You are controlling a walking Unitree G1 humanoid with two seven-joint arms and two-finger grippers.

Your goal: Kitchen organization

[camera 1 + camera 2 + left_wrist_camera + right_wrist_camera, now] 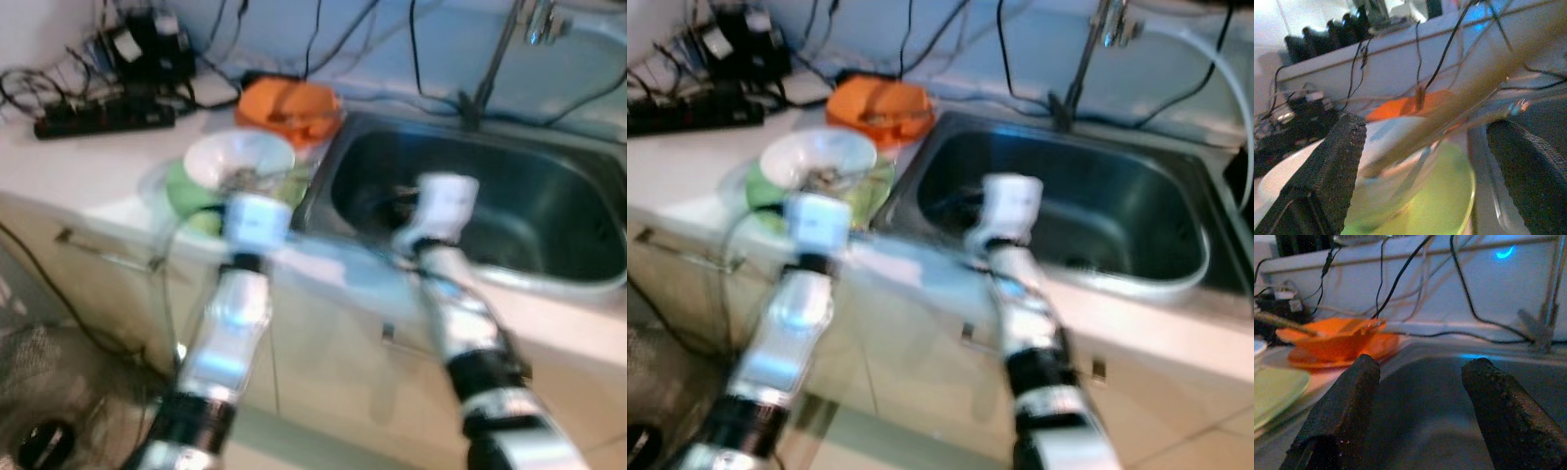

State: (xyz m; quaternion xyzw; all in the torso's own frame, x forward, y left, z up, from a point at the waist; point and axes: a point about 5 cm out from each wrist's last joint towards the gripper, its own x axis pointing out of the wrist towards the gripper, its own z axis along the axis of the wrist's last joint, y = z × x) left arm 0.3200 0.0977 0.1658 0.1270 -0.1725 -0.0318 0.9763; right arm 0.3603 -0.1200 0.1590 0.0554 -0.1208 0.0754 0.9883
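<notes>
A white bowl (240,155) sits on a green plate (186,191) on the counter, just left of the steel sink (549,220). Behind them an orange bowl (289,106) rests on an orange plate (1376,345). My left gripper (1430,127) is open at the near edge of the white bowl, with its fingers (1344,161) either side of the bowl and the green plate (1444,200). A long tan stick (1474,93) slants across between them. My right gripper (1423,364) hangs open over the left part of the sink basin, holding nothing.
A black power strip (103,119) and tangled cables lie at the counter's back left. The faucet (539,20) rises behind the sink. Cabinet doors (323,343) stand below the counter edge, close to my arms. The eye views are blurred.
</notes>
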